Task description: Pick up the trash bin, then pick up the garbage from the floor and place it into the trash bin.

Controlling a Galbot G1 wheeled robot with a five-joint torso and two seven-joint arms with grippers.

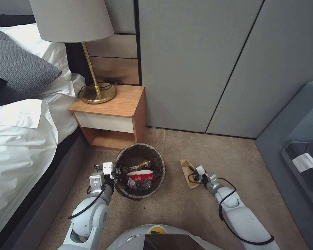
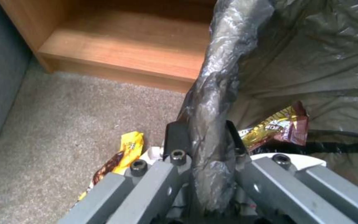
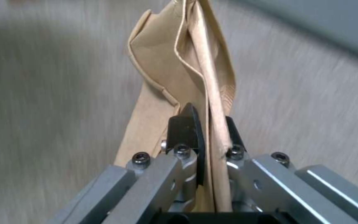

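Tan paper, dark brown bin bag

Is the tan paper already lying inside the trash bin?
No, the tan paper is outside the trash bin, gripped by the right tool above the carpet.

Count, head view unless noted:
- trash bin: 1, on carpet by front edge of nightstand.
- cups in bin: 1 red-and-white cup.
- wrappers: 2; gold wrapper in bin, yellow wrapper on carpet just outside bin wall.
- tan paper: 1.
- lamp: 1, at nightstand back-left corner.
- grippers: 2; left gripper, right gripper.
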